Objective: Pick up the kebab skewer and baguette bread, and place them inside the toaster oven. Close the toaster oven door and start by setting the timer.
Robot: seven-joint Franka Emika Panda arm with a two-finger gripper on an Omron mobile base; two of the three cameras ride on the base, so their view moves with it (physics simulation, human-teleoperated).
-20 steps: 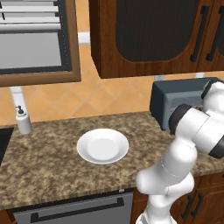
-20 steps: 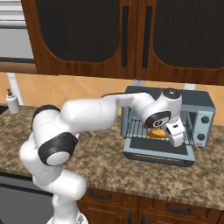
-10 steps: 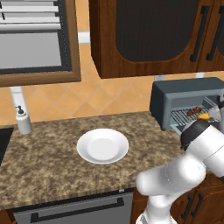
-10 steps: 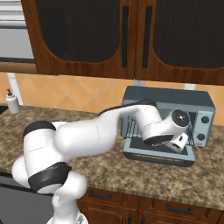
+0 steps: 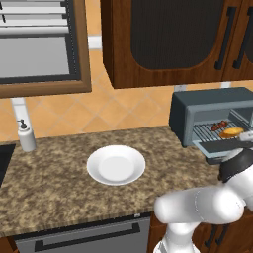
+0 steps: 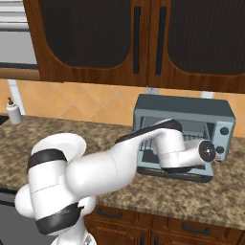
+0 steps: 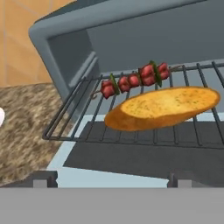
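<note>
In the hand view, the dark-red-chunked kebab skewer (image 7: 133, 80) lies upper centre on the wire rack, long axis left to right. Just below it lies the golden oval baguette bread (image 7: 162, 107). Both are inside the boxy blue-grey toaster oven (image 5: 207, 106). The grey-framed drop-down toaster oven door (image 7: 135, 168) lies open across the lower frame, probably nearest the gripper (image 7: 111, 180), whose fingertips stand spread wide, holding nothing.

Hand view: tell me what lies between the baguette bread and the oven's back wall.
The kebab skewer lies there, on the wire rack just behind the baguette bread, inside the toaster oven. The hand view shows it.
</note>
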